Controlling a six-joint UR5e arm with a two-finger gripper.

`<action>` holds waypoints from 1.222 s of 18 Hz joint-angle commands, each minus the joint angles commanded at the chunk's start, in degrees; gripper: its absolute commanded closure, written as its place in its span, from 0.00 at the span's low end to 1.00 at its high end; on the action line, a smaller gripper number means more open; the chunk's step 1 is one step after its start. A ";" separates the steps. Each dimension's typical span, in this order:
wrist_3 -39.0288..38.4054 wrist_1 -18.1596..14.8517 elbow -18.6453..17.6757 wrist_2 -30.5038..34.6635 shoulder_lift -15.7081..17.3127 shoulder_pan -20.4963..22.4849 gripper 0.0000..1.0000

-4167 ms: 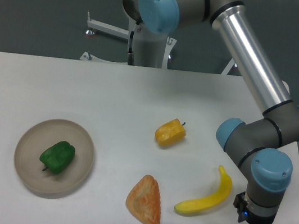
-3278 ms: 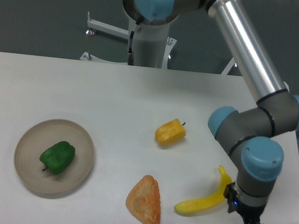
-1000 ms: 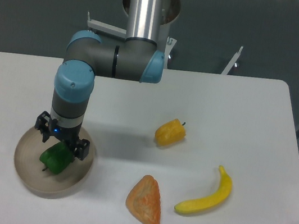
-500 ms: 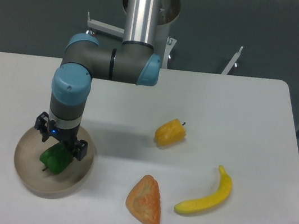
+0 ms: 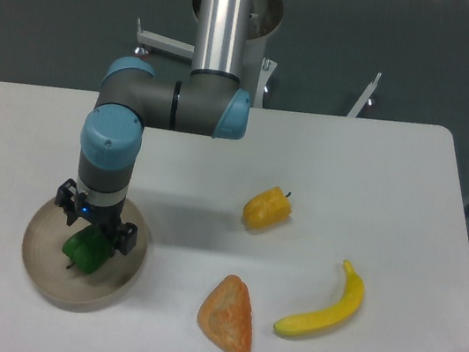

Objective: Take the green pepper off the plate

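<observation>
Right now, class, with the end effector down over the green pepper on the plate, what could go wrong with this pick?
1. The green pepper is glossy and lumpy, so it may slip from the end effector.
2. The fingers sit above the plate; lower down, they may catch and drag it.

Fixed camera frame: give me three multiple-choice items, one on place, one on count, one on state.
1. Where is the green pepper?
A. on the plate
B. beside the banana
C. off the table

2. How many yellow or orange food items lie off the plate?
A. one
B. three
C. five

3. Where is the gripper?
A. far right of the table
B. low over the green pepper
C. over the banana

Answers:
1 A: it sits inside the rim.
2 B: yellow pepper, banana, orange wedge.
3 B: its fingers straddle the pepper's top; contact cannot be told.
</observation>
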 joint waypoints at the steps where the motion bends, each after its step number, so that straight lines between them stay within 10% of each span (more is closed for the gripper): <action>1: 0.00 0.09 0.00 0.00 -0.17 0.00 0.00; 11: -0.53 0.26 0.00 0.09 -0.62 -0.62 0.00; 17: -0.44 0.17 -0.09 0.00 -0.53 -0.70 0.50; 22: 0.09 0.17 0.00 0.00 -0.27 -0.70 0.60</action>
